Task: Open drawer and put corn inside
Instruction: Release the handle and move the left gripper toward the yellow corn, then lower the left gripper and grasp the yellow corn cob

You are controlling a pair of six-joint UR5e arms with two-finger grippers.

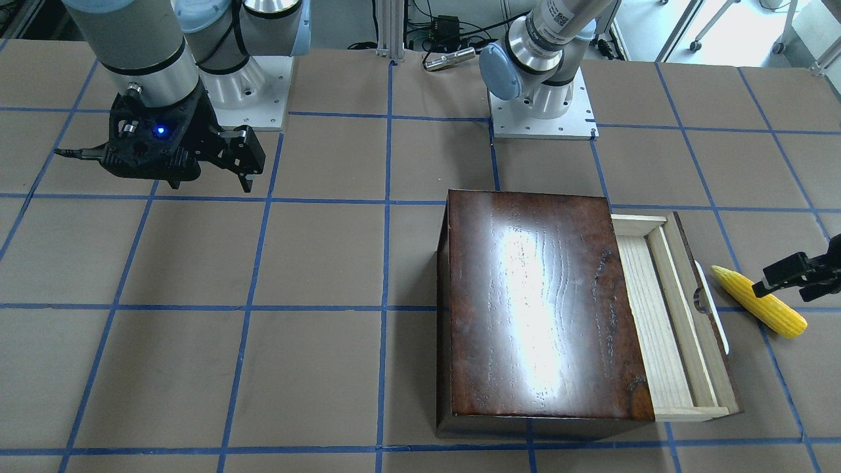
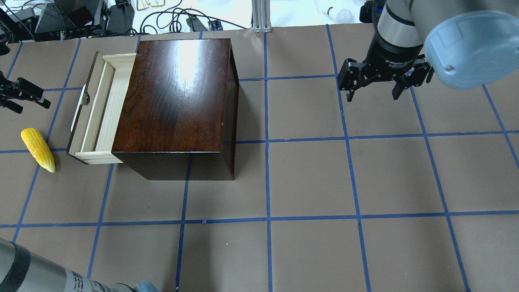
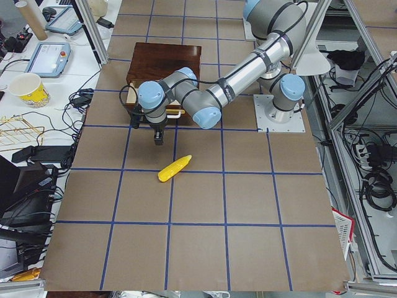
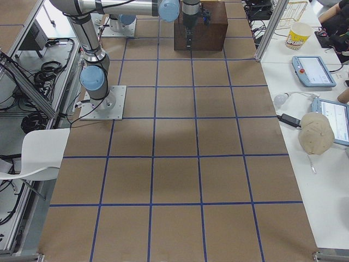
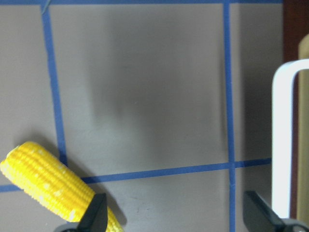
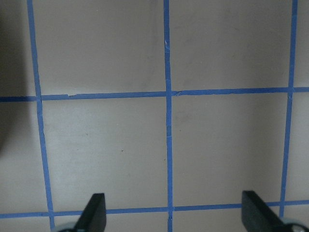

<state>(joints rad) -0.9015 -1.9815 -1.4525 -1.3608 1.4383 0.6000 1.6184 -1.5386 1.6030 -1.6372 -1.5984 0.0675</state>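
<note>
The dark-brown wooden box [image 2: 178, 93] stands on the table, and its pale wood drawer [image 2: 101, 109] is pulled partly out and is empty. The drawer's white loop handle [image 2: 79, 107] also shows in the left wrist view [image 5: 282, 140]. The yellow corn [image 2: 38, 149] lies on the table beside the drawer front, and also shows in the front-facing view [image 1: 759, 301] and the left wrist view [image 5: 48, 186]. My left gripper [image 2: 30, 101] is open and empty, above the table between the corn and the handle [image 5: 176, 215]. My right gripper [image 2: 372, 97] is open and empty, far from the box.
The table is brown paper with a grid of blue tape lines [image 2: 267, 142]. Both arm bases [image 1: 542, 105] stand at the robot's side of the table. Cables and equipment [image 2: 121, 12] lie beyond the far edge, behind the box.
</note>
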